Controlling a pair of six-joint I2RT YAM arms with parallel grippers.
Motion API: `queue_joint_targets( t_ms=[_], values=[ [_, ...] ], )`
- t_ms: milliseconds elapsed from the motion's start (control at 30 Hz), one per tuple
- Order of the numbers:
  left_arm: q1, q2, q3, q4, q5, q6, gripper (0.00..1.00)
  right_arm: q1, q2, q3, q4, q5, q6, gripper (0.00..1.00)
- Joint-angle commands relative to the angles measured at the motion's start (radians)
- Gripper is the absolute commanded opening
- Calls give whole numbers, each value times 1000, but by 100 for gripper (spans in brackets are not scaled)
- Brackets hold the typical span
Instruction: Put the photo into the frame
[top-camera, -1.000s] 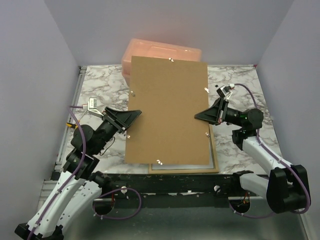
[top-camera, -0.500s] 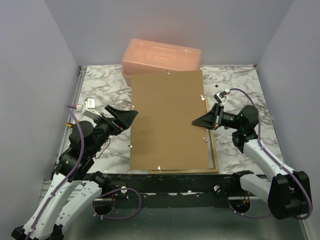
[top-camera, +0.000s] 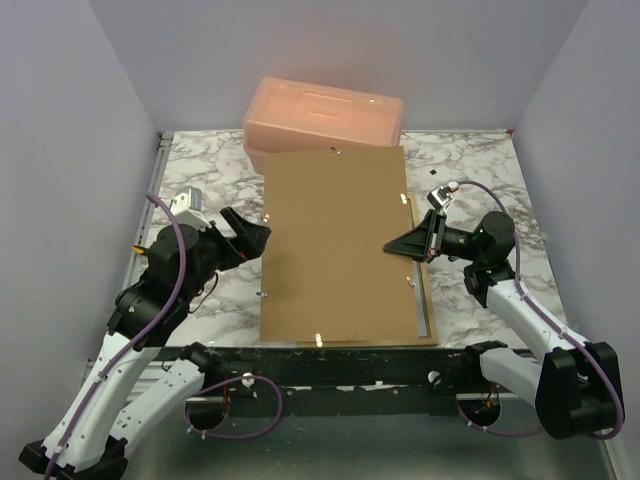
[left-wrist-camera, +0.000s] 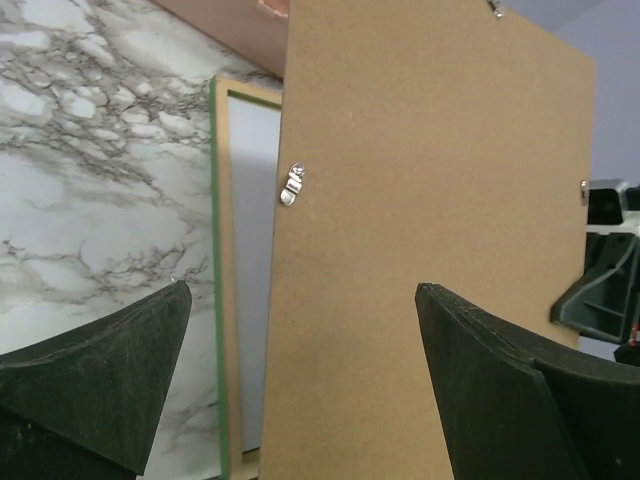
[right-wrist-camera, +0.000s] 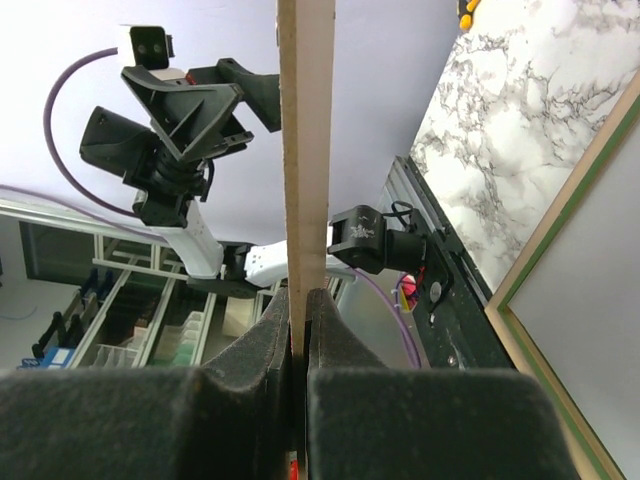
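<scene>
**Backing board hangs from one pinch above the frame**

The right fingers (top-camera: 393, 246) are clamped together on the right long edge of the brown backing board (top-camera: 335, 245). From their tips the board stretches across to the left fingers (top-camera: 256, 240). Those stand wide apart, just off the board's left edge and not touching it.

The frame (top-camera: 425, 305) lies flat on the tabletop (top-camera: 200, 180), below the right fingers and mostly under the board. Its pale wood back faces up and green shows along its outer edge. Its long axis runs from the near edge away towards the peach box (top-camera: 320, 110) beyond both sets of fingers. The board's long axis runs nearly the same way, a little skewed.

The photo shows no printed face in any view. A pale sheet (left-wrist-camera: 250, 200) fills the frame just ahead of the left fingers. I cannot tell whether that is the print lying face down or the glazing.

The main risk, as I judge it, is the single narrow grip. With nothing supporting the left side, the board could sag or swivel in the pinch. It could then come down crooked, so that an edge or a small metal clip (left-wrist-camera: 292, 185) catches on a rail instead of dropping inside. A skewed landing could also push the sheet underneath out of square.
</scene>
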Motion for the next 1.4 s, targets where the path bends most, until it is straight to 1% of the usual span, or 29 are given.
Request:
queue_joint_targets(
  t_ms=[0, 100, 167, 233, 267, 333, 400, 533, 567, 700, 800, 900, 1067, 1167, 1267, 1367],
  values=[
    [5, 2, 47, -169, -32, 61, 98, 3, -14, 27, 50, 12, 12, 1],
    [5, -10, 46, -233, -31, 39, 97, 2, -11, 34, 56, 32, 26, 1],
    [5, -19, 45, -287, -61, 29, 92, 3, -3, 42, 64, 40, 32, 1],
    [5, -22, 54, -353, -115, 16, 86, 2, 5, 44, 84, 48, 49, 0],
    [5, -18, 62, -382, -143, 15, 82, 2, 8, 44, 97, 54, 59, 0],
    [5, 1, 81, -449, -186, 18, 76, 2, 15, 43, 118, 60, 76, 0],
    [5, 29, 101, -504, -201, 33, 66, 2, 23, 45, 136, 64, 91, 1],
    [5, 68, 97, -546, -145, 62, 47, 2, 33, 46, 165, 75, 115, 0],
    [5, 68, 86, -543, -119, 66, 41, 1, 34, 46, 170, 79, 119, 0],
    [4, 59, 22, -488, 2, 81, 26, 2, 36, 41, 191, 84, 136, 1],
    [2, 73, -19, -445, 73, 85, 23, 2, 40, 44, 196, 83, 139, 1],
    [-4, 92, -29, -408, 97, 82, 21, 1, 42, 46, 196, 79, 137, 0],
    [-12, 114, 9, -376, 70, 79, 19, 1, 41, 34, 195, 74, 138, 0],
    [-18, 145, 29, -347, 76, 85, 16, 2, 39, 23, 193, 74, 137, 1],
    [-41, 181, 49, -319, 70, 79, 14, 2, 33, 13, 192, 73, 134, 0],
    [-70, 218, 77, -315, 31, 74, 13, 2, 30, 9, 170, 71, 119, 1]
  ],
)
